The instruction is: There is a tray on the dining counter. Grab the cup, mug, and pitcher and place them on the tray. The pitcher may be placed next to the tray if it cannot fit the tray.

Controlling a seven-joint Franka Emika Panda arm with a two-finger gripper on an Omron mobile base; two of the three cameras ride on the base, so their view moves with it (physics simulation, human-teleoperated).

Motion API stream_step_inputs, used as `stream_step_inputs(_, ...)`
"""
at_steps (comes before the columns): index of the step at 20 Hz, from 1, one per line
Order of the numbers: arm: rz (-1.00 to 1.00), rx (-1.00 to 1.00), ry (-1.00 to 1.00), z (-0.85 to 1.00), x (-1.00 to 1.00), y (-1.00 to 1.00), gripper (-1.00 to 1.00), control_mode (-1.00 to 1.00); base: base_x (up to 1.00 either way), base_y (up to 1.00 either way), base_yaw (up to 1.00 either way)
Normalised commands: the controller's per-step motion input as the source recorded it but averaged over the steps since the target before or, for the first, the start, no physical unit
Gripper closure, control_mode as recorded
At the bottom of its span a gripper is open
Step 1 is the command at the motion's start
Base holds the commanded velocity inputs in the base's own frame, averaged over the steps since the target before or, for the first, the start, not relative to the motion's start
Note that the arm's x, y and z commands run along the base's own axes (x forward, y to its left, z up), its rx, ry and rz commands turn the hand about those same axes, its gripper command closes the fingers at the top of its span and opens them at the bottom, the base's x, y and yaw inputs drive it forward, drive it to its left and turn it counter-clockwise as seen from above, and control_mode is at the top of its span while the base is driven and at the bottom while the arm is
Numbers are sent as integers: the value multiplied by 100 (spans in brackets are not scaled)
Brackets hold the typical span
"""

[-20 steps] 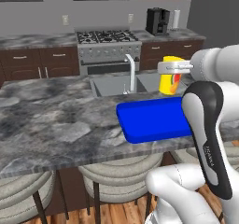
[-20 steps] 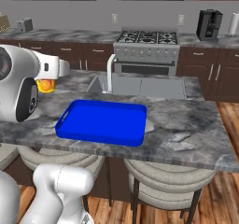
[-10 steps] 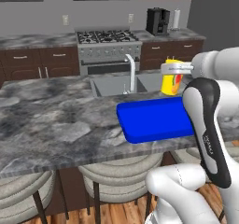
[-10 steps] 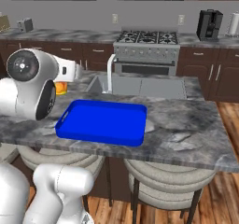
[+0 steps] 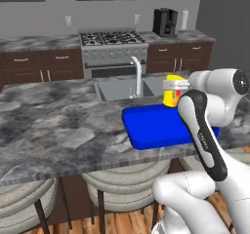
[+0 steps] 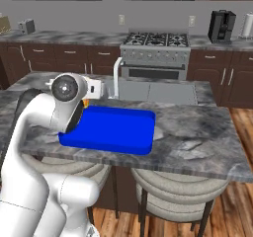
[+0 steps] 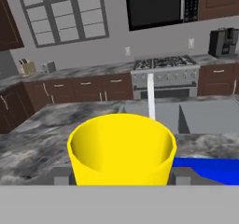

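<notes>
My gripper [image 5: 179, 85] is shut on the yellow cup [image 5: 171, 89], holding it upright just above the far edge of the bright blue tray [image 5: 156, 126] on the dining counter [image 5: 58, 130]. In the hand view the cup [image 7: 121, 148] sits between my fingers [image 7: 61, 176], its open mouth facing the camera and a corner of the tray [image 7: 214, 168] at the lower right. From the right base view my arm covers most of the cup [image 6: 85, 102], beside the tray [image 6: 113, 130]. The mug and the pitcher are out of view.
The sink [image 5: 117, 87] and its white faucet [image 5: 138, 74] lie just behind the tray. Round stools [image 5: 122, 182] stand under the counter's front edge. A stove [image 5: 113, 38] and a coffee machine [image 5: 164, 22] line the back wall.
The arm has swung and carried the cup a little down and toward the tray. My elbow has shifted across the right base view. Tray and counter are unmoved.
</notes>
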Motion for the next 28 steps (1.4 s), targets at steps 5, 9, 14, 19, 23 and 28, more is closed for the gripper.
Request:
stream_step_inputs(5, 0, -4, 0, -63, 55, 0, 100, -100, 0, 0, 0)
stream_step_inputs(9, 0, -4, 0, -50, 40, 6, 100, -100, 0, 0, 0)
stream_step_inputs(14, 0, -4, 0, -28, 30, 30, 100, -100, 0, 0, 0)
stream_step_inputs(19, 0, -2, 0, -6, 45, 32, 100, -100, 0, 0, 0)
stream_step_inputs(23, 0, 0, 0, -15, 37, 12, 100, -100, 0, 0, 0)
stream_step_inputs(28, 0, 2, 1, -23, 8, 0, 100, -100, 0, 0, 0)
